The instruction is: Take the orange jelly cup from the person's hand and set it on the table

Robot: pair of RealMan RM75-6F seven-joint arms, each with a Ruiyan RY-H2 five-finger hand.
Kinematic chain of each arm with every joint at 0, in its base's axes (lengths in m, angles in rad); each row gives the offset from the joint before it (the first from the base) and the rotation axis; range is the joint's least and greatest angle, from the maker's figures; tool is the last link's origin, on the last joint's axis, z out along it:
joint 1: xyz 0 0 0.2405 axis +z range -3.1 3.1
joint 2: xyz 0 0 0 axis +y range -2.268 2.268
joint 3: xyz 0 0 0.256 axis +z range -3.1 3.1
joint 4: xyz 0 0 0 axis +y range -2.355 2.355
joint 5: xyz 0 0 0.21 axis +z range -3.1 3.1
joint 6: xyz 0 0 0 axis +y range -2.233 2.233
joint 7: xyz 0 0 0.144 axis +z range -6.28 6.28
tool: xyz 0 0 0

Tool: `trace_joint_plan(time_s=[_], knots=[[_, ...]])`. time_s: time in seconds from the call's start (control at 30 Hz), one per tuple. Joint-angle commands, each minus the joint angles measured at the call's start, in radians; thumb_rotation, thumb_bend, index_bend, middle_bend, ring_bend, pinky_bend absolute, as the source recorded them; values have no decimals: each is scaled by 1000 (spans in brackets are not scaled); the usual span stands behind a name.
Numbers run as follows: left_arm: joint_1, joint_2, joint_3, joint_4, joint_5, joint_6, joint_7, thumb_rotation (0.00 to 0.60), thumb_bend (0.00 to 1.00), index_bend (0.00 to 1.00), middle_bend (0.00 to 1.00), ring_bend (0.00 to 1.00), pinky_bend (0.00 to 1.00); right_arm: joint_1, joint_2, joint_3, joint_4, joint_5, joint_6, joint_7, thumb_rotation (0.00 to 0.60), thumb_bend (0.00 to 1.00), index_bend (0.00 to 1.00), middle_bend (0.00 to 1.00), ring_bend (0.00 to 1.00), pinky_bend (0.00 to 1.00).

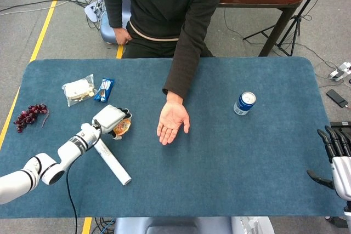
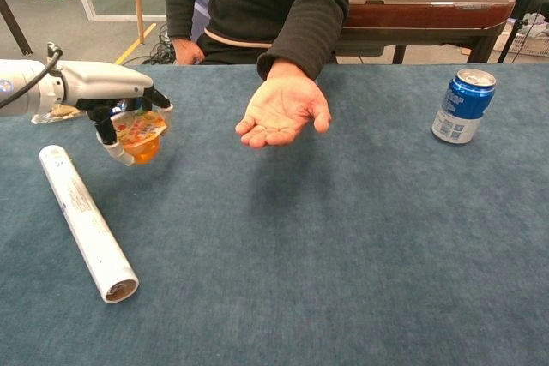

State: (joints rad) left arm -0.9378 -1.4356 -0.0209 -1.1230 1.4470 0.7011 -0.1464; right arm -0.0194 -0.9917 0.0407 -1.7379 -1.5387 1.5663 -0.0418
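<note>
My left hand (image 1: 111,120) (image 2: 120,109) grips the orange jelly cup (image 1: 123,127) (image 2: 139,135) low over the table's left part, the cup's printed lid tilted up; whether the cup touches the cloth I cannot tell. The person's hand (image 1: 172,123) (image 2: 282,111) hovers palm up and empty at the table's middle, to the right of the cup. My right hand (image 1: 335,157) shows only at the head view's right edge, off the table's corner, fingers spread and holding nothing.
A white roll (image 1: 109,160) (image 2: 87,222) lies just in front of my left hand. A snack bag (image 1: 78,89), a blue wrapper (image 1: 104,89) and grapes (image 1: 30,115) lie at the left. A blue can (image 1: 244,103) (image 2: 463,105) stands at the right.
</note>
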Motion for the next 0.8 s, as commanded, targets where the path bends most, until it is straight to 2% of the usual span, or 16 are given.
trace_joint_plan(time_s=[0.03, 0.17, 0.23, 0.47, 0.63, 0.8], knots=[[-3, -26, -7, 23, -18, -15, 16, 600, 138, 345, 257, 357, 561, -1, 0, -1, 1, 1, 0, 1, 600, 52, 16, 11, 0, 57], [-7, -29, -15, 21, -48, -45, 46, 600, 138, 87, 88, 164, 414, -5, 1, -1, 4, 3, 3, 5, 600, 52, 16, 11, 0, 57], [-6, -26, -20, 10, -67, -54, 63, 600, 138, 16, 21, 104, 360, -6, -1, 0, 7, 6, 4, 9, 600, 52, 16, 12, 0, 57], [9, 15, -35, -48, -113, -51, 112, 600, 138, 0, 0, 0, 238, -3, -3, 1, 13, 2, 3, 16, 600, 51, 16, 12, 0, 57], [34, 90, -47, -130, -149, -21, 152, 600, 138, 0, 0, 0, 221, -4, -4, 1, 14, -2, 6, 18, 600, 51, 16, 11, 0, 57], [81, 191, -72, -236, -203, 52, 191, 600, 138, 0, 0, 0, 217, -7, -4, 0, 17, -2, 9, 22, 600, 51, 16, 12, 0, 57]])
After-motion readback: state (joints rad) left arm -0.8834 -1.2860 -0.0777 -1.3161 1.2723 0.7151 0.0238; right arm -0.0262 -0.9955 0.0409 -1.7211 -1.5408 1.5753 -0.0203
